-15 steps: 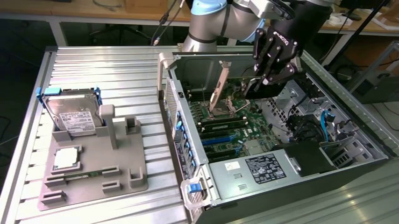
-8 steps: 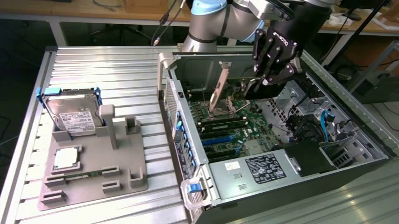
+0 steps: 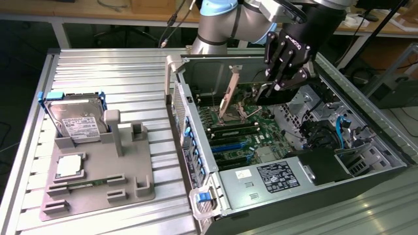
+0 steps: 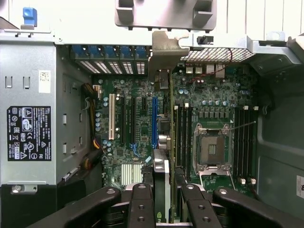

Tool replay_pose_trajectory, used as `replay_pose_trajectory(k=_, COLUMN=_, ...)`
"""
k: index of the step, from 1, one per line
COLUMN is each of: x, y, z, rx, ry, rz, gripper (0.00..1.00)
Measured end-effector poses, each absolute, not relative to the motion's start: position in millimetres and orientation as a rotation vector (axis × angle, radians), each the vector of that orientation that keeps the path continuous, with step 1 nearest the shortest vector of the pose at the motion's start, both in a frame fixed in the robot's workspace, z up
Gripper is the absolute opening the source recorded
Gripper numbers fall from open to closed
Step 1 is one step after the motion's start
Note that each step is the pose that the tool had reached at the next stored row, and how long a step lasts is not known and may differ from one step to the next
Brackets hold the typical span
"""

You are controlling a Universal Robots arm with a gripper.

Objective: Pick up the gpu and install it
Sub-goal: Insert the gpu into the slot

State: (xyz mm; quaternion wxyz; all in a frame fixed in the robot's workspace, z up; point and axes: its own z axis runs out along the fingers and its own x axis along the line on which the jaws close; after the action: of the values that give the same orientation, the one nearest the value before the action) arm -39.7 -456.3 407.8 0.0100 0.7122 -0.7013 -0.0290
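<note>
In the exterior view, the gripper (image 3: 277, 90) is hanging at upper center inside the open computer case (image 3: 365, 142), holding the gpu (image 3: 230, 93) edge-on above the motherboard (image 3: 251, 132); the pickup looks done, the seating not. The grey fixture (image 3: 98, 181) is lying at lower left on the tabletop (image 3: 104, 68).

In the wrist view, the fingers (image 4: 142, 204) are clamping the gpu (image 4: 164, 76), its bracket reaching toward the rear slots at upper center.

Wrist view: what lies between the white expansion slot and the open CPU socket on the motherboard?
The gpu, held edge-on by the gripper, stands between the white slot and the CPU socket, beside the blue slot.
</note>
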Motion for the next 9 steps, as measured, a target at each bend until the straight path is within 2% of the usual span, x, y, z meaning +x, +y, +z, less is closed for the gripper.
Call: replay_pose_trajectory(k=9, x=-39.7, y=-456.3, z=405.7, rx=2.223, ry=-2.189, rz=-0.09, gripper=0.27)
